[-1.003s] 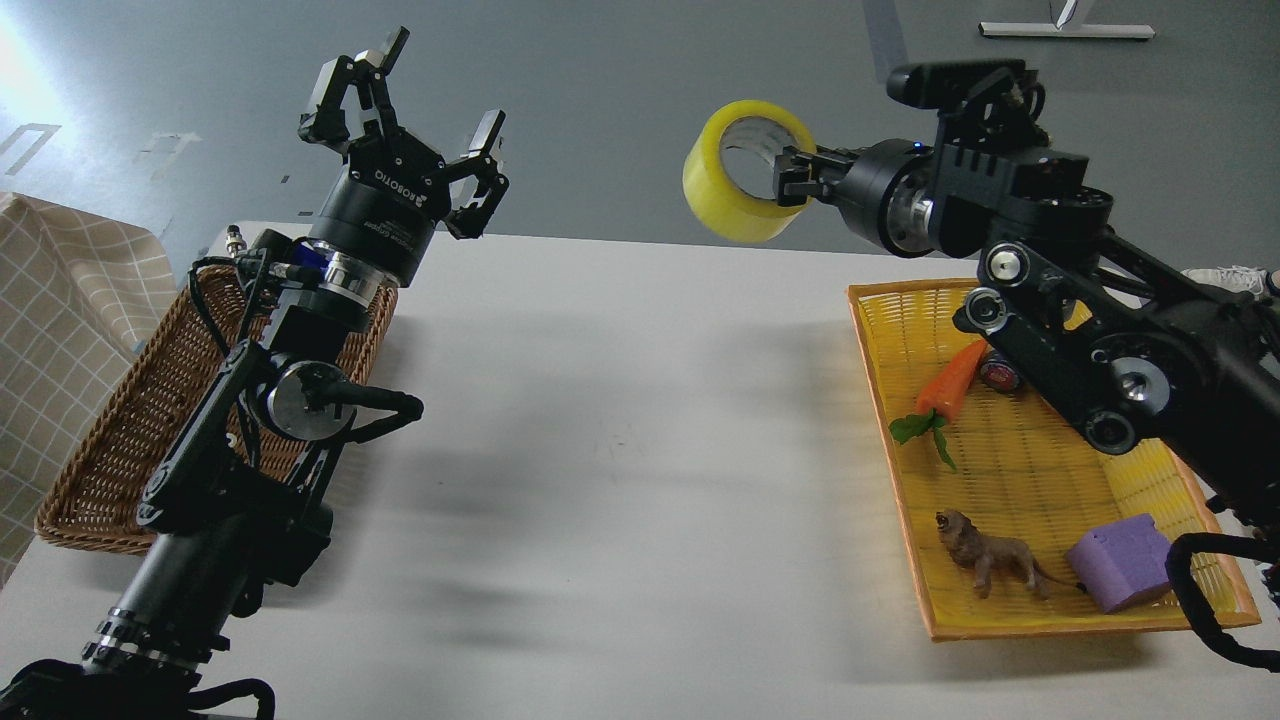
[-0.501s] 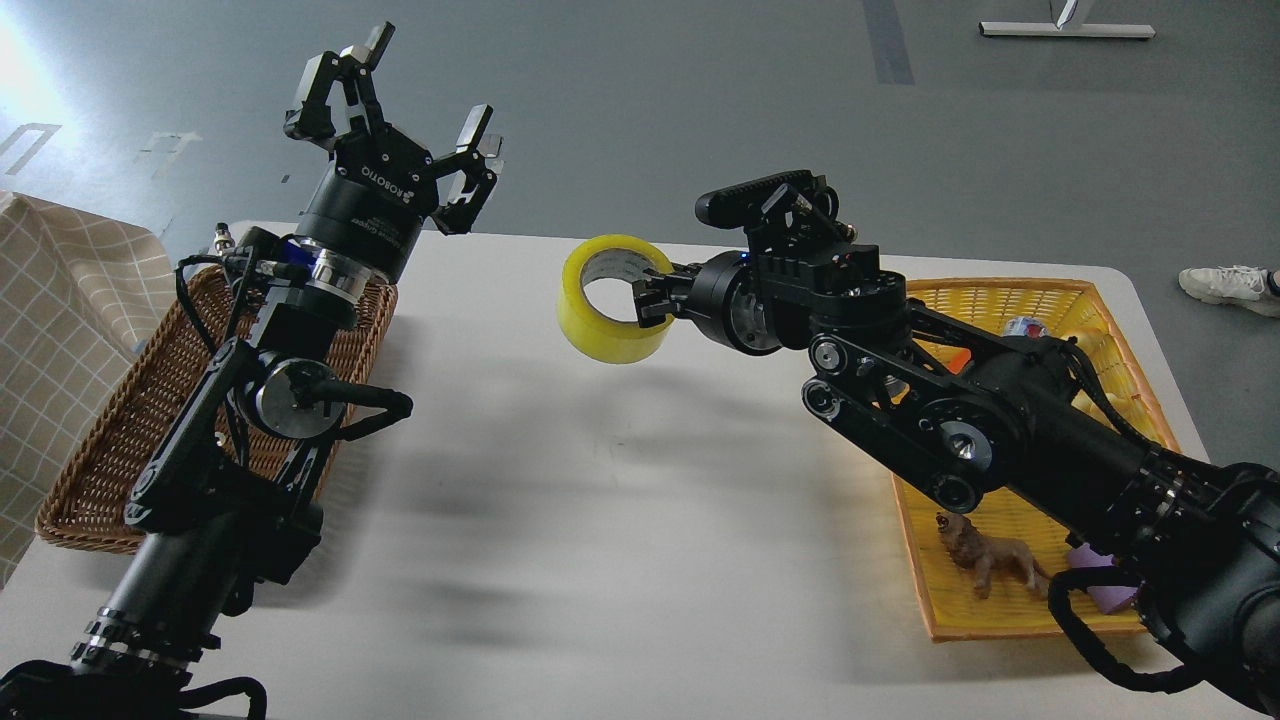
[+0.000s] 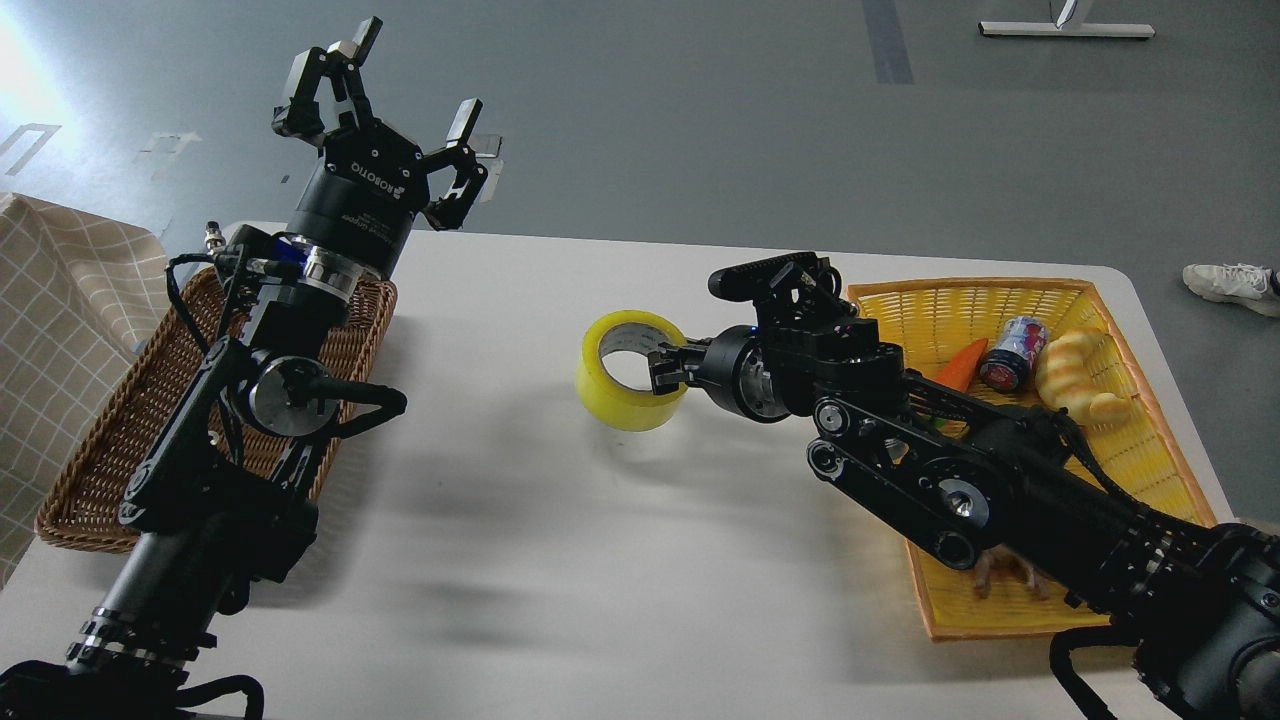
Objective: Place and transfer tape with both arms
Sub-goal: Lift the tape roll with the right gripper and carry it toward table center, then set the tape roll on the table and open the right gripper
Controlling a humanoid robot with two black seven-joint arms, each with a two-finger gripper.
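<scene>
The yellow tape roll (image 3: 622,390) with its grey-white core is at the middle of the white table (image 3: 560,560), low over the surface or touching it; I cannot tell which. My right gripper (image 3: 668,368) is shut on the roll's right wall, one finger inside the core. My right arm reaches in from the lower right across the yellow basket. My left gripper (image 3: 385,95) is open and empty, held high above the far left of the table, well apart from the tape.
A brown wicker basket (image 3: 110,440) lies at the left under my left arm. A yellow basket (image 3: 1130,460) at the right holds a carrot (image 3: 962,362), a can (image 3: 1015,350), a bread roll (image 3: 1075,375) and a partly hidden toy lion (image 3: 1005,575). A checked cloth (image 3: 50,300) hangs at far left.
My right gripper has carried the tape from high at the back right down and left to the table's middle. My left gripper drifted slightly left and stays open.
</scene>
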